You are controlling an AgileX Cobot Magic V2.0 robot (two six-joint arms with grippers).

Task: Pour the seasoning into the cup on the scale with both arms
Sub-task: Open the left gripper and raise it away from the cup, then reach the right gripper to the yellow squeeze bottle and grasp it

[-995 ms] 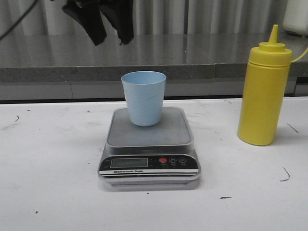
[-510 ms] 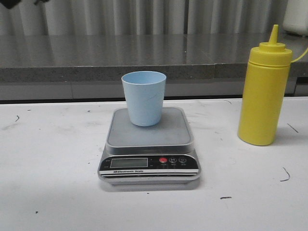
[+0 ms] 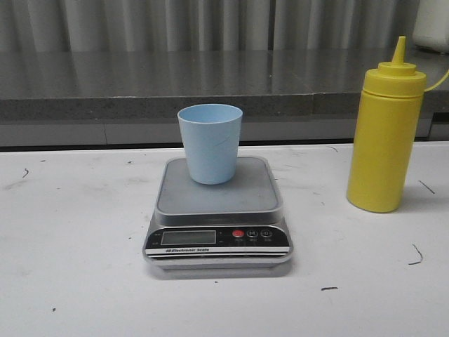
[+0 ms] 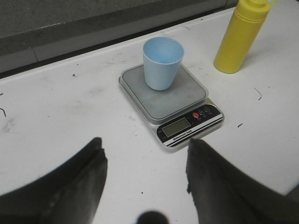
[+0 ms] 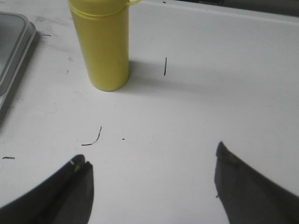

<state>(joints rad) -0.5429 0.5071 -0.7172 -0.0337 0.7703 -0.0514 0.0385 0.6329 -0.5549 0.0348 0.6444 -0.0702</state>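
Note:
The pale blue cup (image 3: 210,142) stands upright on the steel platform of the silver-grey scale (image 3: 217,200) at the table's middle. The yellow seasoning bottle (image 3: 386,133) stands upright to the right of the scale, apart from it. No gripper shows in the front view. In the left wrist view my left gripper (image 4: 145,149) is open and empty, high above the table, short of the scale (image 4: 187,100), the cup (image 4: 162,63) and the bottle (image 4: 238,35). In the right wrist view my right gripper (image 5: 150,156) is open and empty above bare table, short of the bottle (image 5: 103,44).
A white table (image 3: 77,232) with small dark marks holds everything. A grey stone ledge (image 3: 140,84) runs along its far edge, with a ribbed wall behind. A white object (image 3: 431,24) sits on the ledge at the far right. The scale's edge (image 5: 14,42) shows in the right wrist view.
The dark gripper that hung at the upper left of the front view has moved up and left out of that view. The cup, scale and bottle have not moved.

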